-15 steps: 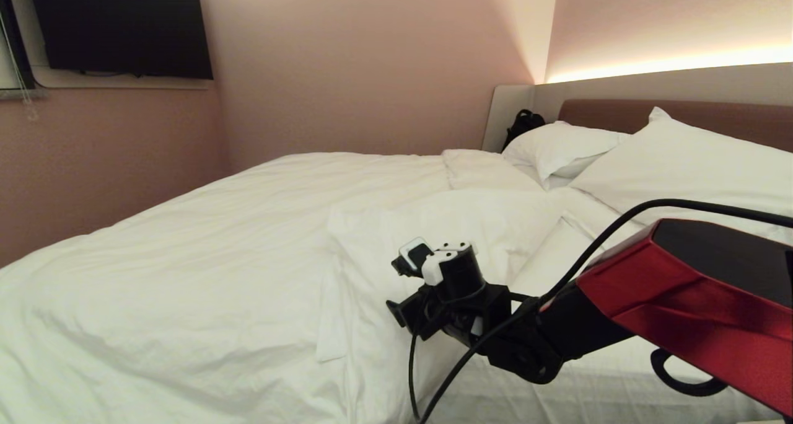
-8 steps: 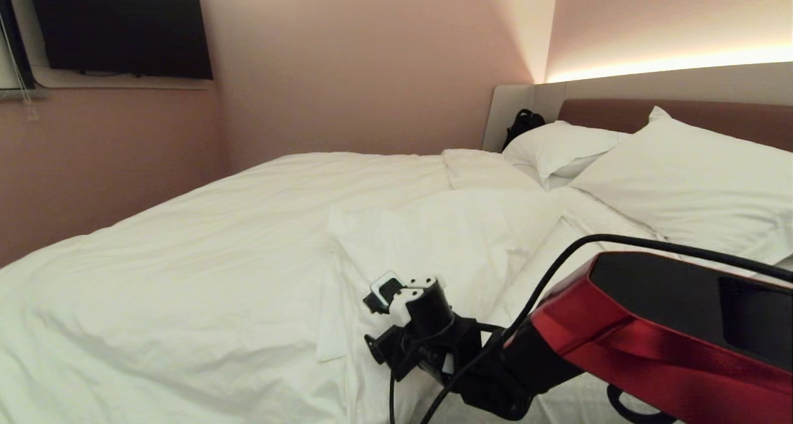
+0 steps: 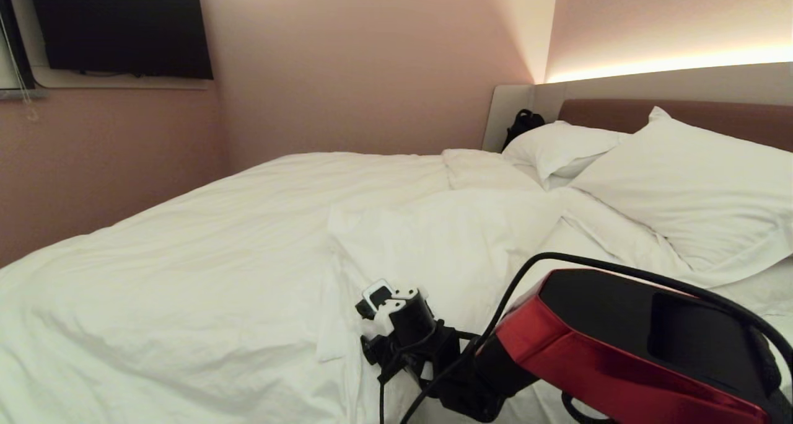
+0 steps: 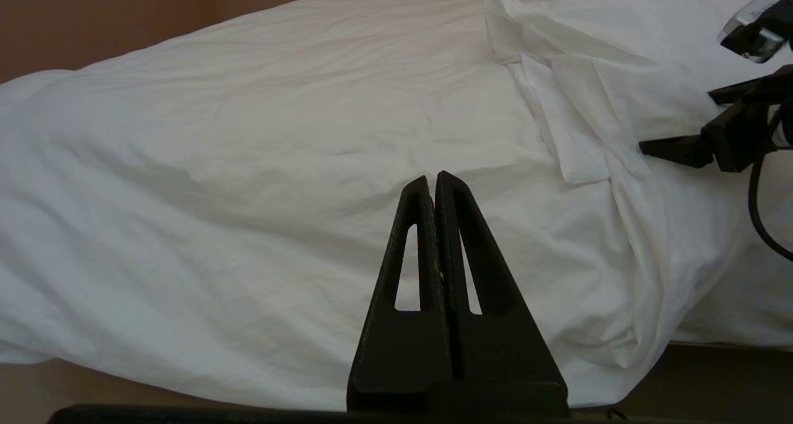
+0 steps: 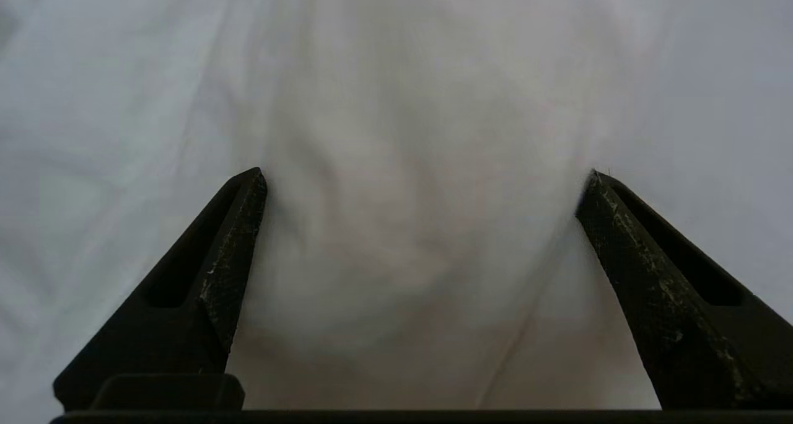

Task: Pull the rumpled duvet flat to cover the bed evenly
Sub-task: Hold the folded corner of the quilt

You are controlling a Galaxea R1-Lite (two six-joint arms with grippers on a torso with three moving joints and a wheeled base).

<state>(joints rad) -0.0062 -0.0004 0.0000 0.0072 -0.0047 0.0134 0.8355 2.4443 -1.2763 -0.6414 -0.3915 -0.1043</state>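
The white duvet (image 3: 217, 256) covers most of the bed (image 3: 610, 111), with its near top corner folded back in a rumpled flap (image 3: 433, 238). My right arm (image 3: 619, 343) reaches down over the near edge of that flap. In the right wrist view the right gripper (image 5: 424, 176) is open, with white cloth (image 5: 409, 238) close between its fingers. I cannot tell whether it touches the cloth. The left gripper (image 4: 432, 177) is shut and empty, parked low beside the bed and facing the duvet's hanging side (image 4: 248, 132).
Two white pillows (image 3: 557, 145) (image 3: 687, 188) lean on the headboard. A strip of sheet (image 3: 610, 241) shows in front of them. A black bag (image 3: 523, 123) sits in the far corner, and a dark screen (image 3: 121, 27) hangs on the wall beyond the bed.
My right arm has dropped and swung left, toward the near edge of the folded flap. Its gripper has stayed open. The left gripper and the duvet have not moved.
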